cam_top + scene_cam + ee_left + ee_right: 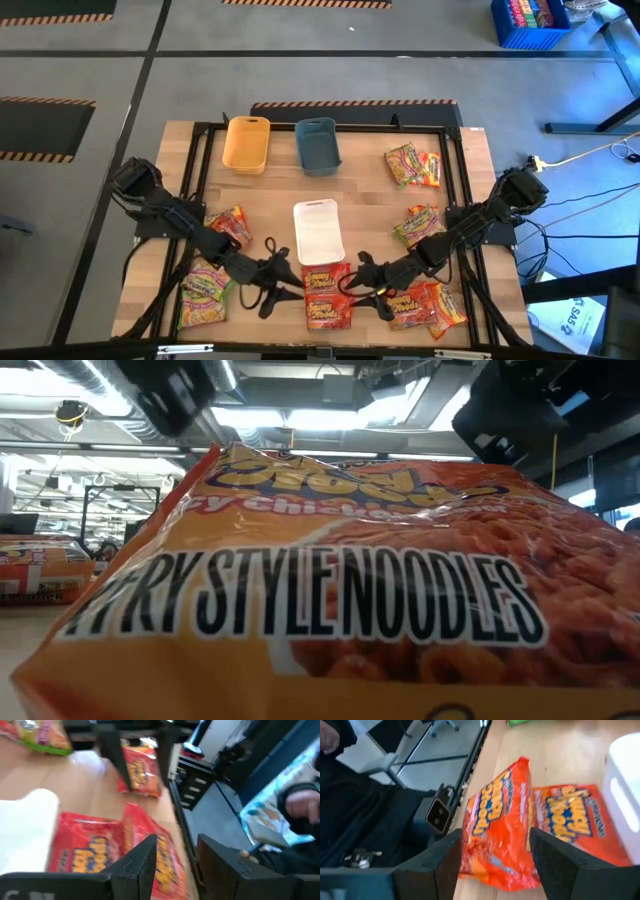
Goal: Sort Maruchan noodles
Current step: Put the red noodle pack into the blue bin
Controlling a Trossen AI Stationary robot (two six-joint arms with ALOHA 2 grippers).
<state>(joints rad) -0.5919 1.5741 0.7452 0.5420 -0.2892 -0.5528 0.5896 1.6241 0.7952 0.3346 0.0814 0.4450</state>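
Observation:
Two red-orange noodle packets lie side by side at the table's near middle, one [322,277] just below the white tray [318,232] and one [328,312] by the near edge. My left gripper [283,285] comes at them level from the left and is open [177,865], with the near packet's end [167,852] ahead of the gap. My right gripper [357,283] comes from the right and is open [495,865], a finger on either side of the near packet [495,835]. That packet [330,590] fills the low view. My right gripper has one finger [445,862] on each side of the near packet's end [490,865], slanting down from the table's right. The packet's far end rests on the table. Whether the fingers touch it, I cannot tell.
A yellow tray [246,143] and a blue tray [318,145] stand at the far edge. Green-pink packets lie at the left [206,290] and right [418,224], mixed packets at far right [412,166], and red-orange ones at near right [428,306]. A black frame [470,170] rims the table.

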